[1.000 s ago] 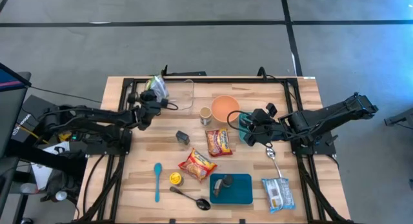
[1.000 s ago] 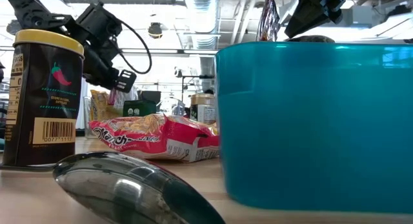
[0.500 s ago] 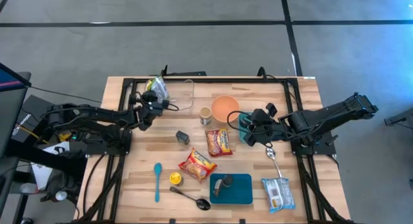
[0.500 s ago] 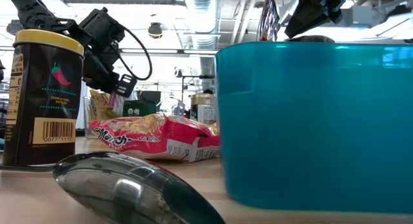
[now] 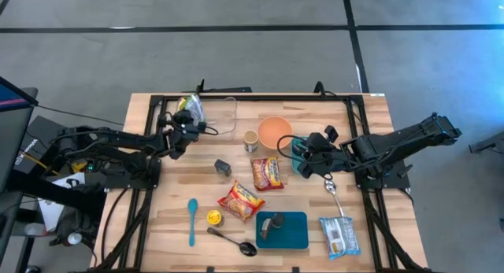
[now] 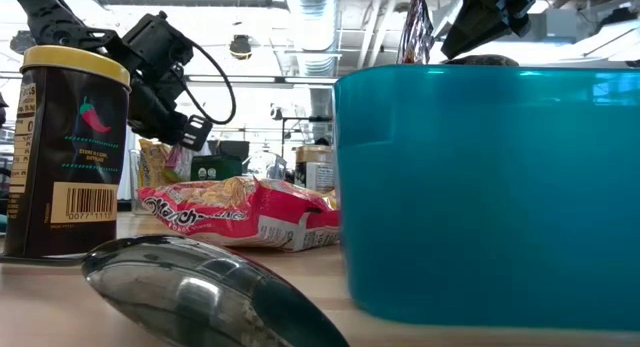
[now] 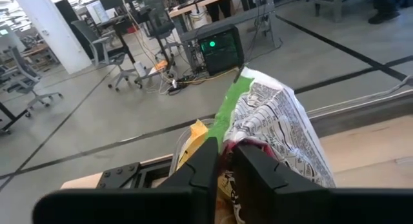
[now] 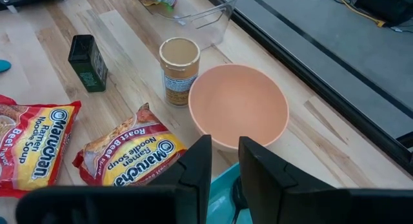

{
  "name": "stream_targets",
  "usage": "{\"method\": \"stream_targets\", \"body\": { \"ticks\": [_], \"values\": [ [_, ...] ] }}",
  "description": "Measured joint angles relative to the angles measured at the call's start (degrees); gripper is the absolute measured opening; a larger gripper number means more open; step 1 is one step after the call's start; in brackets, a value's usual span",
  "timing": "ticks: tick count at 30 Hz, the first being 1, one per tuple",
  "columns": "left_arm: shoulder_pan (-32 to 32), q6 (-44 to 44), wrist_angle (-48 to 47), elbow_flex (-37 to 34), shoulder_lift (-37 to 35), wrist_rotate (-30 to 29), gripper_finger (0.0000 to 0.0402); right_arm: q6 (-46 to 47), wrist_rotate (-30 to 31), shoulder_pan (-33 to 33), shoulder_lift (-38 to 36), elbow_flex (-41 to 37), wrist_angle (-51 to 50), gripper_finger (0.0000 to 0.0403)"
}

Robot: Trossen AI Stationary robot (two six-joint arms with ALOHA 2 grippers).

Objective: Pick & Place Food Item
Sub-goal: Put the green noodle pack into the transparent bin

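Note:
A snack bag [image 5: 191, 106] with a green strip and white print [image 7: 271, 121] stands at the table's far left, in a clear container [image 5: 226, 116]. My left gripper [image 5: 184, 120] reaches level at the bag's lower part. Its fingers [image 7: 200, 166] are shut to a thin slit, with the bag showing through it. My right gripper [image 5: 305, 159] hangs over the table's middle right, near a peach bowl [image 5: 274, 131]. It is part open and empty, above a teal container [image 5: 296, 155]. Two ramen packs [image 5: 267, 172] [image 5: 240, 200] lie flat on the table. My left gripper's fingertips [image 7: 258, 166] stand right at the snack bag's lower part; whether they touch it I cannot tell. My right gripper has nothing between its two fingers, which slant down toward the table's left. The fingers touch nothing.
A small jar [image 5: 250, 141] stands by the bowl and a dark tin [image 5: 223, 167] stands left of the ramen packs. Along the near side are a teal spoon [image 5: 191, 219], a yellow-lidded spice jar [image 5: 213, 218], a metal spoon [image 5: 232, 240], a teal tray [image 5: 295, 234] and a white packet [image 5: 340, 235].
My left gripper has opened a little at the snack bag at the table's far edge. The right arm has kept still.

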Motion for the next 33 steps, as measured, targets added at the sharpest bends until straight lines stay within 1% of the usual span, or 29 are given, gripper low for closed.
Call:
{"method": "stream_targets", "body": {
  "ticks": [7,13,16,19,22,28,33],
  "values": [
    [0.0,0.14,0.0,0.0,-0.65,0.83,0.0069,0.01,0.0,0.0,0.0,0.0,0.0,0.0072],
    [-0.46,0.52,0.0,0.0,-4.5,1.09,0.0082,0.02,0.0,0.0,0.0,0.0,0.0,0.0072],
    [-0.59,0.57,-0.28,0.01,-7.04,1.52,0.0083,0.02,0.0,0.0,0.0,0.0,0.0,0.0072],
    [-0.58,0.69,-2.07,0.02,-9.0,3.83,0.0083,0.02,0.0,0.0,0.0,0.0,0.0,0.0072],
    [-0.24,0.74,-3.52,0.02,-10.38,4.72,0.0083,0.02,0.0,0.0,0.0,0.0,0.0,0.0072],
    [1.16,5.59,-4.87,0.02,-11.41,5.25,0.0083,0.02,0.0,0.0,0.0,0.0,0.02,0.0072],
    [2.97,6.73,-4.92,0.02,-11.39,10.82,0.0083,0.02,0.0,0.0,0.0,0.0,0.01,0.0072]
  ]
}}
